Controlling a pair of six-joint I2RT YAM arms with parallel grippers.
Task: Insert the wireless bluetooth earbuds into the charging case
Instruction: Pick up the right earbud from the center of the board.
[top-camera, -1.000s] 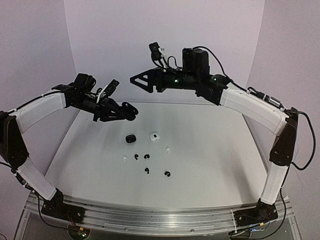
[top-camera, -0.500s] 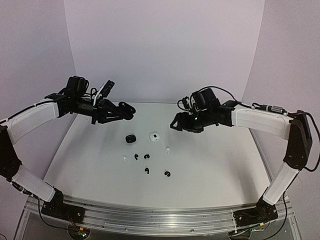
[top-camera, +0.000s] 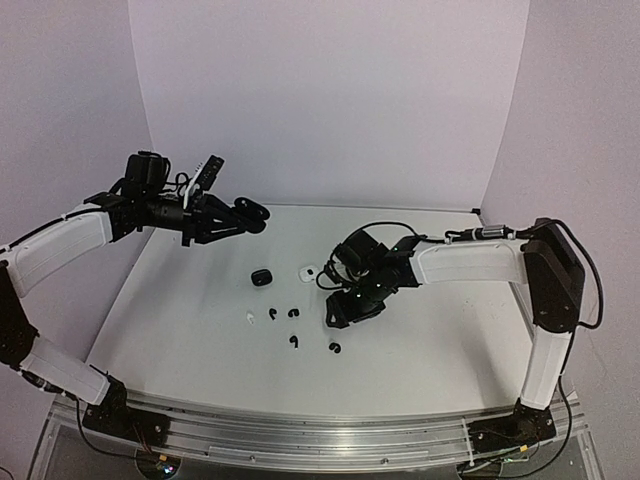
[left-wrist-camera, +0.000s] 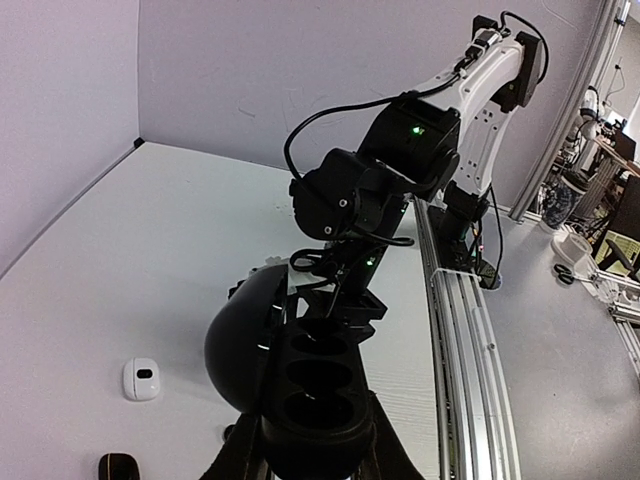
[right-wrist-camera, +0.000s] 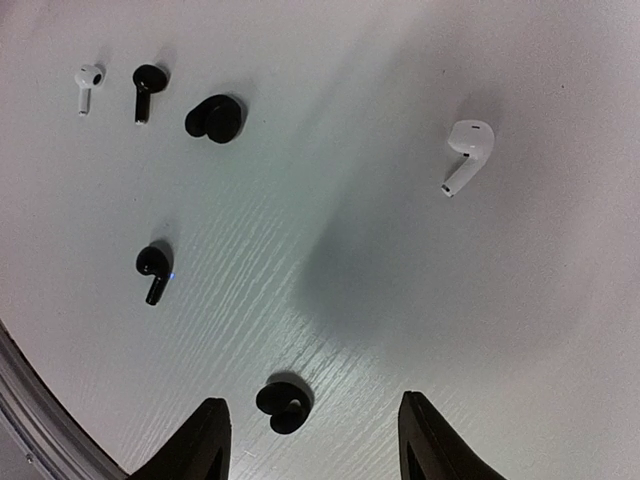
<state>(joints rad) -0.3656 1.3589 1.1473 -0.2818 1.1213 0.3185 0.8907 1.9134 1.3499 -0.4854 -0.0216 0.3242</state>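
Note:
My left gripper (top-camera: 232, 217) is shut on an open black charging case (top-camera: 252, 211) and holds it above the table's back left. In the left wrist view the case (left-wrist-camera: 320, 395) shows its empty wells, with the lid (left-wrist-camera: 243, 335) swung left. My right gripper (top-camera: 338, 318) is open and low over the earbuds. In the right wrist view, the gripper (right-wrist-camera: 315, 440) has a black earbud (right-wrist-camera: 281, 405) between its fingertips, nearer the left one. Three more black buds (right-wrist-camera: 153, 268) (right-wrist-camera: 215, 118) (right-wrist-camera: 147, 88) and two white buds (right-wrist-camera: 88, 82) (right-wrist-camera: 466, 150) lie around it.
A small closed black case (top-camera: 261, 276) and a white case (top-camera: 308, 271) lie on the white table behind the buds. The white case (left-wrist-camera: 141, 378) and the black case (left-wrist-camera: 118, 466) also show in the left wrist view. Purple walls close the back and sides.
My right arm has swung from high at the back down to just above the earbuds at the table's centre. My left gripper has shifted slightly back with the open case.

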